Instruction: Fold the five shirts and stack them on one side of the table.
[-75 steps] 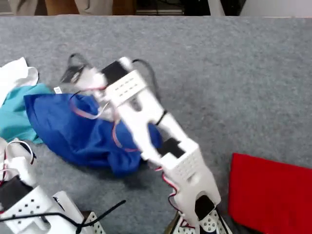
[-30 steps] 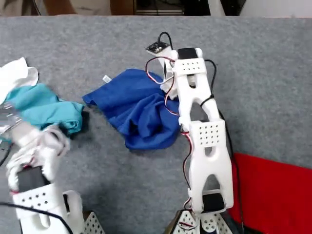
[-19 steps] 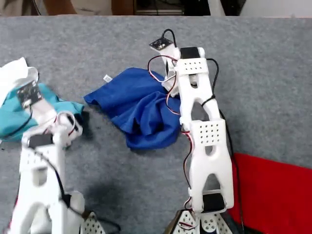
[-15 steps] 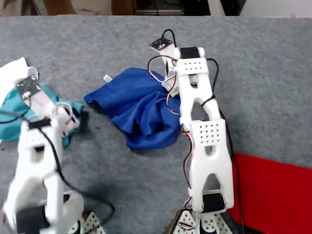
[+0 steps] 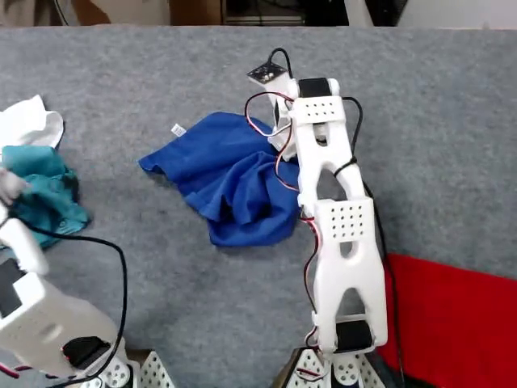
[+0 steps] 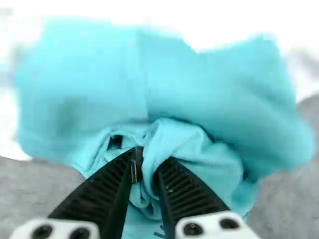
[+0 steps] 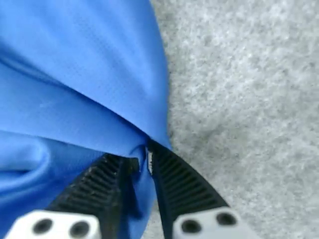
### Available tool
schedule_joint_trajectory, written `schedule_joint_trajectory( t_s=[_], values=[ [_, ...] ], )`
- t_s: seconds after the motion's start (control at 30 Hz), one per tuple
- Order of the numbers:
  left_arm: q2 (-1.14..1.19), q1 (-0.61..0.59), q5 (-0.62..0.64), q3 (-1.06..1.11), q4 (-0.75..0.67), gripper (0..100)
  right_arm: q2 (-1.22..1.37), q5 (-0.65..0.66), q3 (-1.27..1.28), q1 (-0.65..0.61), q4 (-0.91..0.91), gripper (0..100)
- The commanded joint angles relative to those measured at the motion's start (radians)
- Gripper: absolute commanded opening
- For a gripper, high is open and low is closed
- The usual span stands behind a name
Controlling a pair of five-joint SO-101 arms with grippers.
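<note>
The blue shirt (image 5: 230, 182) lies crumpled in the middle of the grey worktop (image 5: 436, 121), its right edge pinched between the jaws of the right arm (image 5: 339, 234). At the left edge the teal shirt (image 5: 44, 194) sits bunched up against a white shirt (image 5: 28, 121), and the jaws of the left arm (image 5: 36, 315) pinch a ridge of its fabric. A red shirt (image 5: 452, 323) lies flat at the near right corner, well apart from the others.
</note>
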Motion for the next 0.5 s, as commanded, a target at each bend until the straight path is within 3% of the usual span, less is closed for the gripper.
schedule_joint_trajectory(
  t_s=[0.0,0.17,0.3,0.47],
  values=[
    [-0.007,-0.009,0.064,-0.239,0.189,3,0.001,-0.012,-0.033,0.031,-0.012,0.9],
    [-0.007,0.109,0.247,-0.397,0.416,16,0.001,-0.012,-0.033,0.031,-0.012,0.9],
    [-0.001,0.305,0.354,-0.503,0.563,29,0.001,-0.012,-0.033,0.031,-0.012,0.9],
    [0.004,0.545,0.402,-0.532,0.563,30,0.001,-0.011,-0.033,0.031,-0.012,0.9]
  ],
)
